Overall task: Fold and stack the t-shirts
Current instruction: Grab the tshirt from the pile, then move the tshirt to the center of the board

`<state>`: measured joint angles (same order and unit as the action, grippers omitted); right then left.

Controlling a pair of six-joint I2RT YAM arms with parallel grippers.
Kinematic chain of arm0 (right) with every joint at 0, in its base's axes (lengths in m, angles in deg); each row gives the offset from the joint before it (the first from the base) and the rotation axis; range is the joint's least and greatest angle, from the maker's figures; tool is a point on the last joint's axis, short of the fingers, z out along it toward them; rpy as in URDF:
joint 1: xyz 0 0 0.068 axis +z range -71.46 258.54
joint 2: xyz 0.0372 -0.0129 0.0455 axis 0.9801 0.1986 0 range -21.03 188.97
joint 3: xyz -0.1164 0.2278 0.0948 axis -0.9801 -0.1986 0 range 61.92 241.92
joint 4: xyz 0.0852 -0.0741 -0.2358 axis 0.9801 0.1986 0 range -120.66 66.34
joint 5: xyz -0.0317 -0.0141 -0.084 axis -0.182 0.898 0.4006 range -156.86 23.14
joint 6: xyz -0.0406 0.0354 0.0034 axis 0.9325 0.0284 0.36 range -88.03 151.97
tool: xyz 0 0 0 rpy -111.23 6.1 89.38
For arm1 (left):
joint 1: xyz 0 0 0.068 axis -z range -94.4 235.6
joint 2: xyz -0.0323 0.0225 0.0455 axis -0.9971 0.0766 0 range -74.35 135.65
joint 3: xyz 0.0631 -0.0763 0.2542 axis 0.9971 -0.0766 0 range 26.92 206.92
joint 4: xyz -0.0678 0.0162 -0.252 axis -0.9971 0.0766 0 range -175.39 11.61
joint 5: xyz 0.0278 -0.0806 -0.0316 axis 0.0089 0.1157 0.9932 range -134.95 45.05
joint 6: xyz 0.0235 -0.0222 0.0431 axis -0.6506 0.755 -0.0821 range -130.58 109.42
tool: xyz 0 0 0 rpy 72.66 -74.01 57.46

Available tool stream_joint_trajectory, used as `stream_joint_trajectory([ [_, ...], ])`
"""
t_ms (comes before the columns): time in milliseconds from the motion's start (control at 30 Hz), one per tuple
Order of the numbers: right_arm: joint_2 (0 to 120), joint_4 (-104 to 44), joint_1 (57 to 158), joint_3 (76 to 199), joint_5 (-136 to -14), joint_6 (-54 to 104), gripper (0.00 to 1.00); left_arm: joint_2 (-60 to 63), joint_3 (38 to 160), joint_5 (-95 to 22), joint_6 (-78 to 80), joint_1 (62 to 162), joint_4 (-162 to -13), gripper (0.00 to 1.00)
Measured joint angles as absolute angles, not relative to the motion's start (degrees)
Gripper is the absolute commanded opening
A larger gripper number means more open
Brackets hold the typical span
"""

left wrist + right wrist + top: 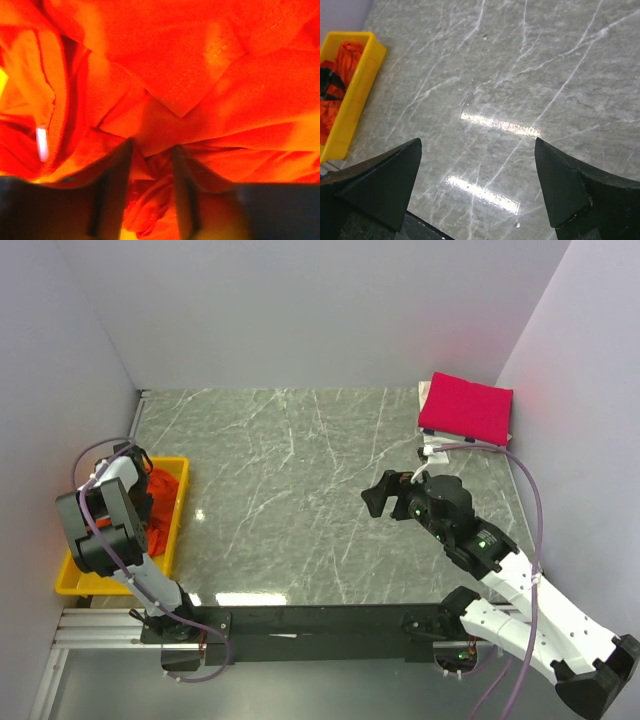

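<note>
Grey marble tabletop (300, 500) w/ glare streaks; plain white walls (300, 310).

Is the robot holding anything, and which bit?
The left jaws straddle a crumpled fold of the orange t-shirt; whether they grip it cannot be told. The right jaws hold nothing.

No words or numbers can be read anywhere. A small white strip (42, 142) on the orange shirt (200, 60) is too blurry to tell if it has any writing.
</note>
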<state>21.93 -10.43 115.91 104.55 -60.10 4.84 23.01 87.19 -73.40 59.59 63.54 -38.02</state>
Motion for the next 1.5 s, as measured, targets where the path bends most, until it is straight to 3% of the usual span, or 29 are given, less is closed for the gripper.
stream_joint_trajectory([
  [33,21.49,-10.49,115.91,104.55,-60.12,4.84,1.00,23.01,87.17,-72.90,59.20,63.47,-38.39,0.06],
  [67,21.23,-10.51,115.91,104.55,-60.12,4.84,1.00,23.03,87.15,-72.53,59.40,63.39,-38.65,0.01],
  [333,20.68,-10.54,115.91,104.55,-60.76,4.86,1.00,19.28,87.59,-69.25,54.96,61.90,-38.39,0.01],
  [667,22.38,-11.28,115.91,104.66,-62.07,4.84,1.00,-5.51,104.87,-59.39,45.73,64.00,-37.04,0.01],
  [1033,22.67,-11.76,115.91,107.00,-61.74,4.84,1.00,-0.18,141.92,-51.61,39.81,95.93,-41.23,0.01],
  [1267,22.67,-13.07,115.91,108.71,-59.38,4.84,1.00,2.20,138.60,-52.35,38.52,110.58,-42.87,0.01],
  [1300,22.73,-13.16,115.91,108.71,-58.96,4.81,1.00,2.20,136.94,-52.31,38.54,111.32,-43.07,0.02],
  [1367,23.21,-13.57,115.91,108.71,-58.20,4.77,1.00,2.60,133.16,-52.31,38.50,111.97,-43.55,0.18],
  [1500,26.47,-15.45,115.91,108.51,-57.28,4.03,1.00,5.53,125.31,-50.76,38.28,110.79,-47.75,0.69],
])
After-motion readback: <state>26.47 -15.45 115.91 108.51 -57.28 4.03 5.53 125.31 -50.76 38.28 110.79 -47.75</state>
